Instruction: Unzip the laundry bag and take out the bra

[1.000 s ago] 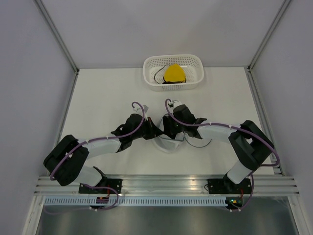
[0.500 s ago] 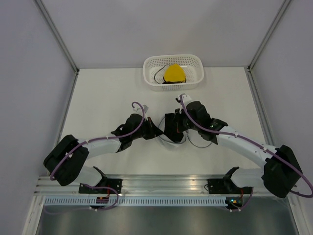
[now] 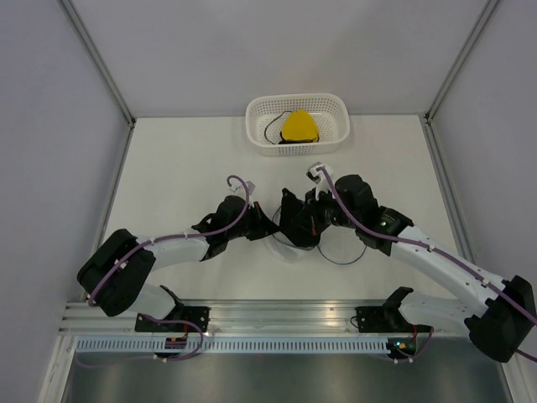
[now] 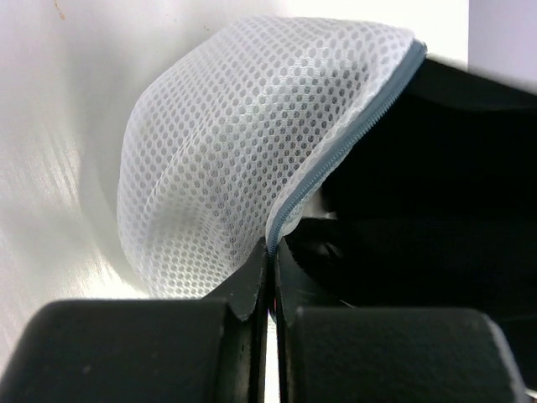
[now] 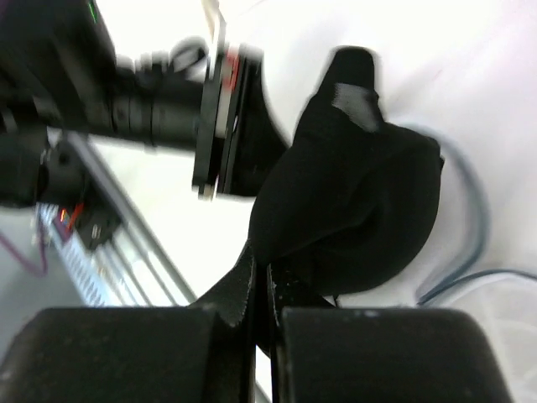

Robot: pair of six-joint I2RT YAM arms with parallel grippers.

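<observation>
The laundry bag (image 3: 284, 247) lies at mid-table, a white mesh pouch (image 4: 235, 151) with a grey-blue zipper rim (image 4: 352, 134). My left gripper (image 3: 270, 227) is shut on that rim at the pouch's edge (image 4: 270, 252). My right gripper (image 3: 295, 220) is shut on a black padded cup-shaped garment (image 5: 352, 201) and holds it just right of the pouch's open mouth (image 5: 267, 264). The pouch's rim and mesh (image 5: 480, 220) lie under and in front of the garment. The bra (image 3: 299, 125), yellow with black straps, lies in the basket at the back.
A white perforated basket (image 3: 336, 101) stands at the table's far edge, centre. The left arm's wrist and camera (image 5: 168, 109) sit close to the left of the black garment. Grey walls enclose the table on three sides.
My right arm has stretched out, its elbow swinging right, and its wrist has moved mainly up, drawing the black garment with it. My left gripper has kept its hold and place.
</observation>
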